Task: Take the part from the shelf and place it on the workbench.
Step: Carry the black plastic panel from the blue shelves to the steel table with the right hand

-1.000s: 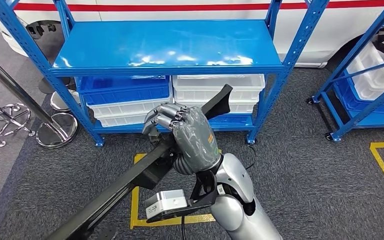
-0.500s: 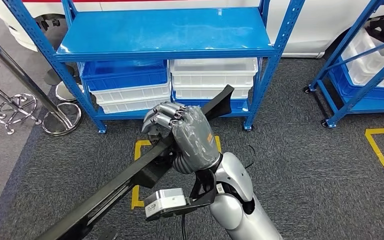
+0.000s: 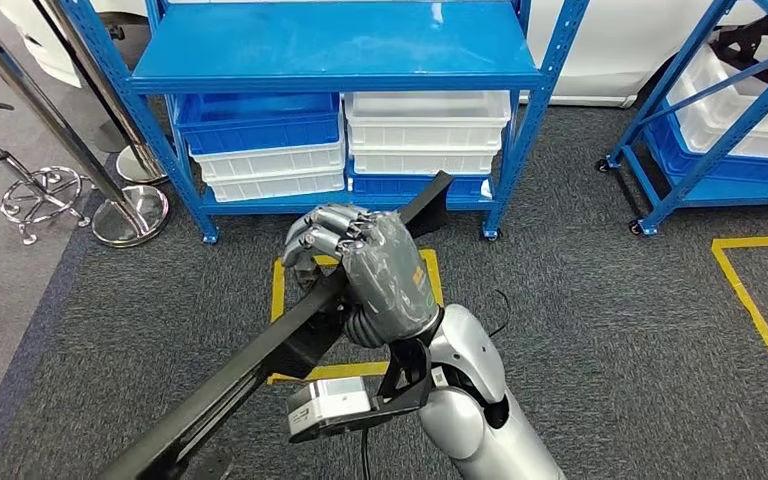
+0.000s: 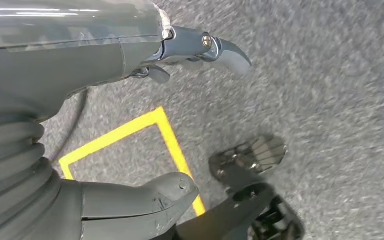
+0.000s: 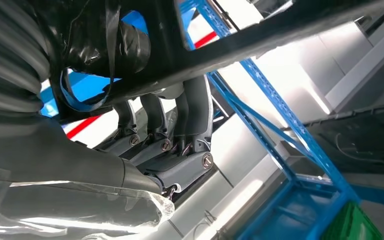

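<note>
So, head view first: right hand [image 3: 375, 275] is clamped round the long black part [image 3: 260, 360], which runs diagonally from near-left up toward the blue shelf [image 3: 340, 50] on the far side. Part's off the shelf already, held over the grey carpet and the yellow floor marking [image 3: 280, 290]. Bins [image 3: 425, 135] sit on the lower tier.

Left wrist view: left hand [image 4: 130, 100] hangs over the carpet, fingers apart, holding nothing afaict.

Right wrist view: fingers [image 5: 180, 125] wrapped tight on the part's bar.

Imo pick's done, it's the carry step. Next needs turning toward the workbench w/o clipping the shelf posts w/ that long end.
</note>
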### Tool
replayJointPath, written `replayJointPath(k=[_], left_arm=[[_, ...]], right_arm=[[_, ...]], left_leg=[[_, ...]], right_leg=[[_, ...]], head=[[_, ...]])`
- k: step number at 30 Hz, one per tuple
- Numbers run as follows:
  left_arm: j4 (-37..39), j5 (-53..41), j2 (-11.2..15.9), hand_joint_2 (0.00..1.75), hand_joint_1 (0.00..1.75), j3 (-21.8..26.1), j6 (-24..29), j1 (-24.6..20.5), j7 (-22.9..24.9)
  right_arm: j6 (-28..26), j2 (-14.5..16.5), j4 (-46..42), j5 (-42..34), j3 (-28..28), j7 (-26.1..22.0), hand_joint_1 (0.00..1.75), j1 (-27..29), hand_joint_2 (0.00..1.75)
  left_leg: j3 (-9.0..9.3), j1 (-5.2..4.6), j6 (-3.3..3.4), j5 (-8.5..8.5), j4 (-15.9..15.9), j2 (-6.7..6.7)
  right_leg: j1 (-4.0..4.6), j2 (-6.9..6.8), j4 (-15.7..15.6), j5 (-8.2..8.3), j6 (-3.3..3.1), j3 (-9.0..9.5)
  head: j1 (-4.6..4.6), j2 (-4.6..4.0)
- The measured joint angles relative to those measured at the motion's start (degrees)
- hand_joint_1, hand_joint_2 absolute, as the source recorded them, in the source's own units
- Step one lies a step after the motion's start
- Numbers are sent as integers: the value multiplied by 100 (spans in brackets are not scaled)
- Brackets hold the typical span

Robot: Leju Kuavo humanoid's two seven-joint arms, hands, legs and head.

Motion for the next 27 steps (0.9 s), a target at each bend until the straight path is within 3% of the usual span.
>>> replayJointPath(k=[1, 2, 4, 5, 6, 8, 9, 10, 11, 12, 13, 14, 15, 16, 17, 19, 20, 21, 23, 24, 25, 27], left_arm=[[0, 1, -1, 175, 0, -2, -2, -1, -1], [0, 2, -1, 175, 0, -3, -2, -1, -2], [0, 8, 4, 175, 0, -3, -2, 13, -2], [0, 13, 8, 175, 0, -3, -3, 24, -2], [0, 16, 11, 175, 0, -3, -4, 35, -1], [0, 22, 12, 175, 0, -3, -8, 43, -1], [0, 24, 12, 175, 0, -3, -9, 43, -2], [0, 28, 13, 175, 0, -3, -9, 43, -2], [0, 31, 15, 175, 0, -3, -9, 43, -2], [0, 33, 19, 175, 0, -3, -9, 41, -2], [0, 35, 23, 175, 0, -3, -9, 34, -2], [-1, 35, 29, 175, 0, -4, -9, 22, -3], [-2, 36, 34, 175, 0, -5, -9, 6, -5], [-3, 36, 37, 175, 0, -7, -9, -8, -7], [-4, 39, 38, 175, 0, -8, -9, -18, -9], [-3, 47, 34, 175, 0, -10, -9, -9, -10], [-3, 54, 33, 175, 0, -11, -10, -3, -9], [-3, 61, 33, 175, 0, -14, -10, 1, -7], [-3, 83, 33, 175, 0, -20, -11, -1, -5], [-3, 98, 34, 175, 0, -24, -11, -1, -4], [-3, 115, 34, 175, 0, -28, -11, 0, -4], [-3, 149, 34, 175, 0, -35, -11, 4, -4]], right_arm=[[-2, 3, 0, -1, 1, -2, 175, -11, 175], [-3, 6, 1, -2, 1, -2, 175, -17, 175], [-3, 5, 7, -4, 1, 2, 175, -19, 175], [-2, 8, 11, -4, 1, 3, 175, -18, 175], [-2, 11, 15, -4, 1, 3, 175, -18, 175], [-1, 18, 20, -4, 1, 3, 175, -19, 175], [-1, 19, 23, -4, 1, 3, 175, -18, 175], [-1, 19, 27, -4, 1, 3, 175, -16, 175], [-1, 19, 30, -4, 1, 3, 175, -15, 175], [-1, 19, 32, -4, 1, 3, 175, -15, 175], [-1, 19, 33, -4, 1, 3, 175, -15, 175], [-2, 22, 32, -4, 1, 3, 175, -15, 175], [-2, 27, 32, -4, 1, 2, 175, -16, 175], [-2, 32, 31, -4, 1, 1, 175, -17, 175], [-2, 37, 31, -4, 1, 0, 175, -18, 175], [0, 38, 33, -5, 1, -1, 175, -18, 175], [1, 37, 35, -8, 1, 0, 175, -18, 175], [2, 35, 36, -10, 1, 1, 175, -18, 175], [4, 34, 38, -13, 1, 2, 175, -17, 175], [5, 34, 39, -14, 1, 3, 175, -16, 175], [8, 34, 43, -15, 1, 3, 175, -16, 175], [14, 34, 50, -19, 1, 2, 175, -16, 175]], left_leg=[[-27, -1, -29, 65, -4, -3], [-44, 1, -61, 136, -25, -3], [-105, 18, -121, 186, -56, -16], [-163, 26, -155, 38, 24, -27], [-234, 35, -189, -223, 207, -37], [-364, 53, -250, -862, 877, -41], [-395, 59, -269, -1018, 1249, -41], [-383, 60, -279, -1016, 1535, -41], [-298, 60, -280, -880, 1669, -41], [-116, 59, -272, -692, 1602, -42], [178, 58, -253, -578, 1328, -46], [576, 46, -226, -604, 869, -51], [951, 35, -197, -736, 366, -56], [1217, 19, -169, -877, -24, -61], [1357, 2, -142, -971, -274, -62], [1295, 8, -75, -885, -358, -44], [1233, 19, -27, -807, -373, -28], [1156, 32, 19, -717, -382, -10], [961, 34, 80, -554, -366, 7], [852, 31, 86, -476, -346, 10], [730, 29, 81, -402, -317, 12], [479, 29, 54, -280, -229, 17]], right_leg=[[20, 3, -307, -121, -22, 190], [42, 5, -477, -161, -39, 257], [22, -10, -532, -28, -105, 153], [7, -20, -546, 64, -151, 69], [-12, -31, -559, 161, -191, -31], [-3, -36, -549, 335, -228, -247], [3, -41, -538, 417, -228, -360], [7, -44, -520, 498, -224, -476], [9, -48, -497, 575, -216, -596], [9, -49, -471, 648, -205, -712], [8, -49, -444, 717, -190, -809], [16, -46, -419, 780, -169, -886], [22, -49, -404, 843, -144, -936], [24, -55, -407, 910, -118, -959], [23, -62, -425, 978, -87, -971], [13, -57, -471, 1069, -22, -997], [10, -42, -415, 959, 8, -1036], [5, -26, -262, 730, 34, -1096], [-17, -12, 370, 74, 70, -1244], [-27, -11, 747, -127, 88, -1299], [-36, -12, 1053, -167, 103, -1308], [-57, -12, 1187, 113, 118, -1100]], head=[[-1, -1], [-1, -1], [-2, -2], [-3, -2], [-4, -2], [-5, -1], [-5, -1], [-5, -1], [-5, -2], [-6, -2], [-6, -2], [-6, -2], [-4, -2], [-3, -2], [-3, -2], [-2, -1], [-2, -1], [-1, -1], [0, -2], [0, -1], [0, -1], [-1, -1]])
